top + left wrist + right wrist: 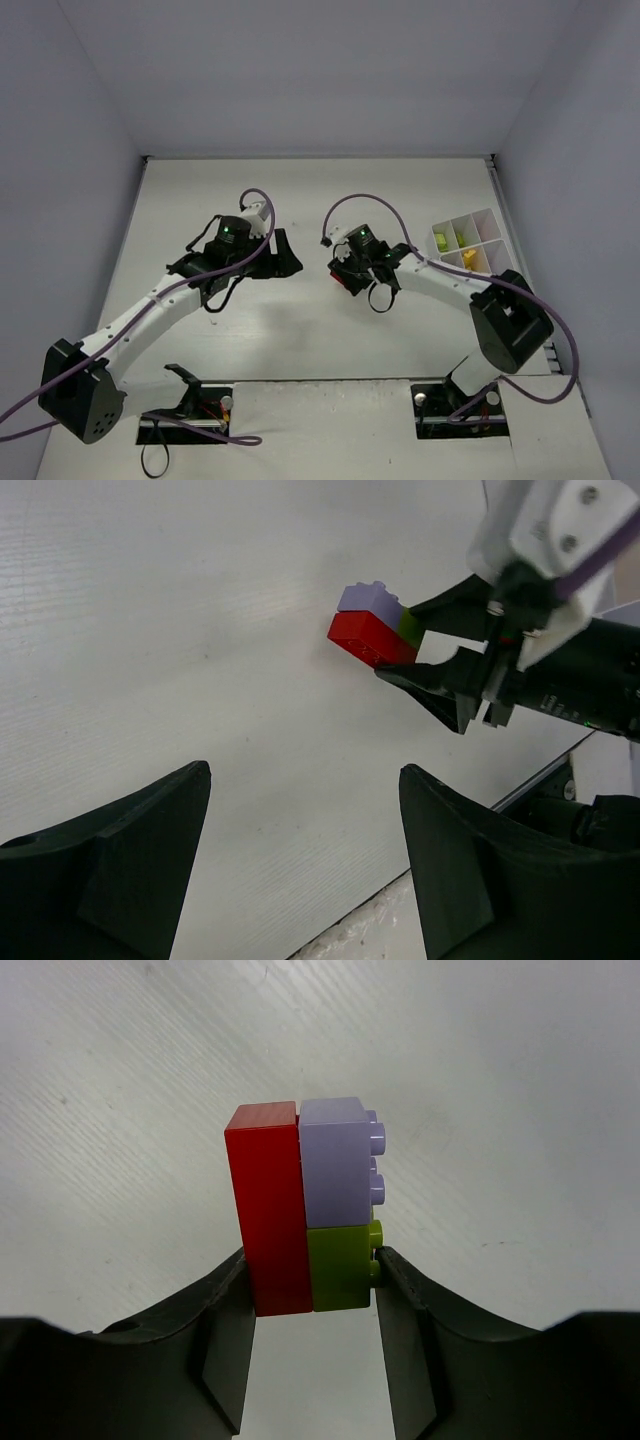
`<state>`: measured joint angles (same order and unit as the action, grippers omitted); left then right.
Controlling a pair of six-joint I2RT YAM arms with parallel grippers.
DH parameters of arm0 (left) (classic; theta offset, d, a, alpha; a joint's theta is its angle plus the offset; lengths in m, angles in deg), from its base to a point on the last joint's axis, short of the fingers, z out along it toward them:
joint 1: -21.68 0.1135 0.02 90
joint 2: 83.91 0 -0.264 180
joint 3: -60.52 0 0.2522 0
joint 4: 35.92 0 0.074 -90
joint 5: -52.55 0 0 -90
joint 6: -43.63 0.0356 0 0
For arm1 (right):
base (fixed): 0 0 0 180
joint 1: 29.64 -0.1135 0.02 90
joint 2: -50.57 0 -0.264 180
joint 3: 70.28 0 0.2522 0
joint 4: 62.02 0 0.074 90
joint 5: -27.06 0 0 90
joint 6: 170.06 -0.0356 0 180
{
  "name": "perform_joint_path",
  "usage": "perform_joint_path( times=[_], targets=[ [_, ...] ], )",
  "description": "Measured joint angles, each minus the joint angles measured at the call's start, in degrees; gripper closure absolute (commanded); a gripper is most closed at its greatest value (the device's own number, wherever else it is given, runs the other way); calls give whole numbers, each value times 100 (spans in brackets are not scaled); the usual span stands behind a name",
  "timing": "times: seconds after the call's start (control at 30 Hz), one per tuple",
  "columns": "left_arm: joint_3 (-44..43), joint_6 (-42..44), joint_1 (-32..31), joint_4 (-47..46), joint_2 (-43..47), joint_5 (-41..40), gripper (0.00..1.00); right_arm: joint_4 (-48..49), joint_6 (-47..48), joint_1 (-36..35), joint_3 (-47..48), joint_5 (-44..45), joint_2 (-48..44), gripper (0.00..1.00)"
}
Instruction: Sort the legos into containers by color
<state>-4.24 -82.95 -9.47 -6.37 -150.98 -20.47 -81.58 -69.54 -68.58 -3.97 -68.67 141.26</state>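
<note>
- The right gripper (312,1260) is closed on a cluster (305,1210) of three joined bricks. One finger is pressed on the red brick (268,1210) and the other on the studded side of the green brick (340,1265).
- The lavender brick (335,1160) is seated in line with the green brick, beyond the fingertips. Both are attached to one long face of the red brick.
- The cluster is held near the middle of the table (300,200). It is held up off the surface.
- The left gripper (305,775) is spread wide with nothing held. It is pointed at the cluster from just beside it.
- The tray (490,215) is set at the right edge of the table, well apart from both grippers.
- A lime piece (441,240) is seen in the tray's left compartment and a yellow piece (468,258) in the near one.
</note>
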Motion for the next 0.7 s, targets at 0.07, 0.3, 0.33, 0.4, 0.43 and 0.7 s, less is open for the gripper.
perform_joint_path(
  times=[0.07, 0.3, 0.33, 0.4, 0.43, 0.7],
  targets=[
    [7, -142, 157, -129, -17, 146, 30, 192, -44, 0, -107, 0, -348, 96],
    [-7, -520, 459, -852, -380, 697, 30, 708, -221, -7, -170, -2, -1217, 96],
    [-28, -555, 459, -931, -448, 752, 30, 748, -260, -7, -170, -2, -1263, 96],
    [-140, -605, 450, -1060, -579, 868, 30, 826, -306, -13, -170, -4, -1329, 96],
    [-208, -621, 448, -1141, -645, 916, 30, 863, -330, -15, -170, -2, -1360, 96],
    [-577, -680, 267, -1685, -859, 1047, 30, 1005, -457, -44, -168, -24, -1521, 95]
  ],
)
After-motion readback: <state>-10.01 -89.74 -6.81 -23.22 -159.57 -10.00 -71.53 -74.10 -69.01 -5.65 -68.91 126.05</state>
